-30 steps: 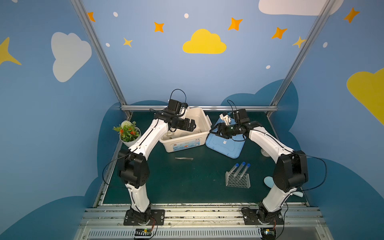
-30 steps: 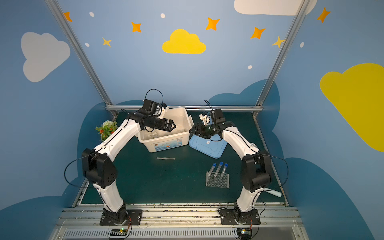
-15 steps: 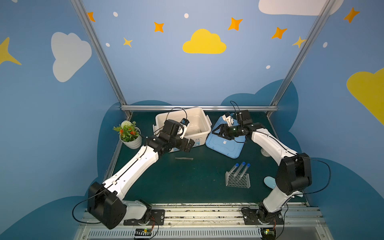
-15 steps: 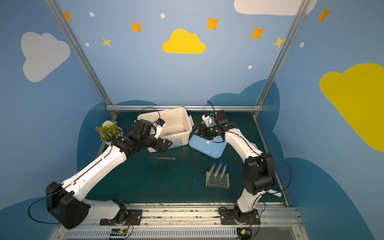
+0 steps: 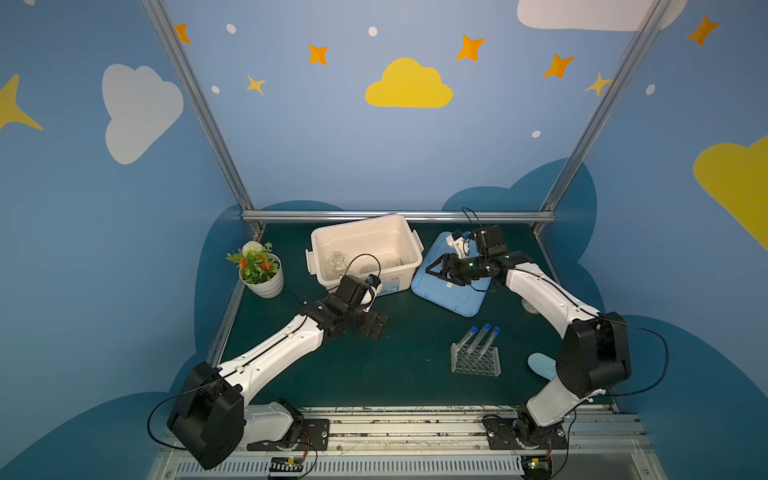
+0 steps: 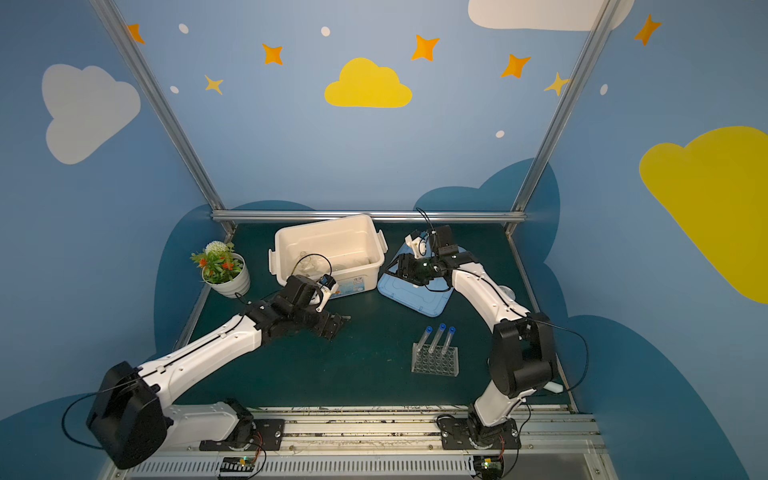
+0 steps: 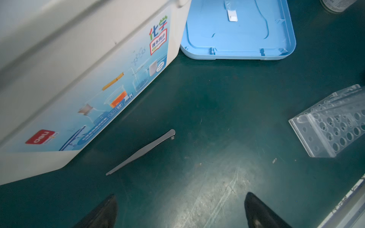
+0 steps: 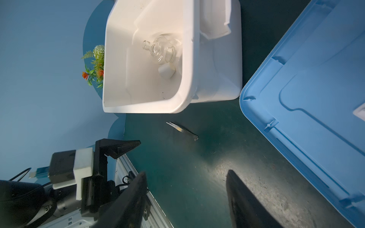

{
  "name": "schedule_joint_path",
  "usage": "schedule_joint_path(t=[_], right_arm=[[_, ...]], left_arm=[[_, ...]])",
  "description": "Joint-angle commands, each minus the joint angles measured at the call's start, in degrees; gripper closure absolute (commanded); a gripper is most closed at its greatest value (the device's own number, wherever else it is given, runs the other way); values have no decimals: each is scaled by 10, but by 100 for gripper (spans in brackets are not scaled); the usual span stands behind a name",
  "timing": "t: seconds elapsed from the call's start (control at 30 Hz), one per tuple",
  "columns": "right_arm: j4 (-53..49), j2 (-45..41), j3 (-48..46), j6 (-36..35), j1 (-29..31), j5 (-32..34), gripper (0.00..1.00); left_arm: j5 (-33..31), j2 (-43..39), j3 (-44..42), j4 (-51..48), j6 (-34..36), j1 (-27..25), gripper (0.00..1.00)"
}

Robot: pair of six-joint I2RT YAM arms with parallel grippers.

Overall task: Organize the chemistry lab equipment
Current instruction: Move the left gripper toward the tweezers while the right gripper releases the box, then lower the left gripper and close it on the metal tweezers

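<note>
Left gripper at centre-left in a top view, below white bin; jaws spread wide, empty, poised near metal tweezers lying flat on mat beside bin wall. Tweezers light, stiff, thin, slippery: pinch likely best across wider mid-section.

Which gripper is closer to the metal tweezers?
Left. The left gripper hovers open right by the tweezers; the right gripper is farther off, over the blue lid.

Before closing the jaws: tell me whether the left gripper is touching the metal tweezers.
Apart. The left wrist view shows bare mat between the metal tweezers and the open left gripper.
</note>
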Motion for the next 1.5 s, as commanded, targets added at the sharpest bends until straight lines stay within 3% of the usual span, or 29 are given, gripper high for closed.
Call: schedule_joint_path(t=[0.0, 0.6, 1.2, 1.47], right_arm=[[-3, -28, -11, -11, -2, 14, 36], [15, -35, -52, -7, -3, 22, 36], [20, -17, -52, -8, -3, 17, 36], [21, -10, -50, -7, -3, 16, 36]], left_arm=[[-28, 36, -4, 23, -20, 1, 0], [-13, 179, 42, 57, -12, 48, 1], [0, 236, 54, 70, -12, 64, 2], [21, 250, 58, 48, -4, 63, 14]])
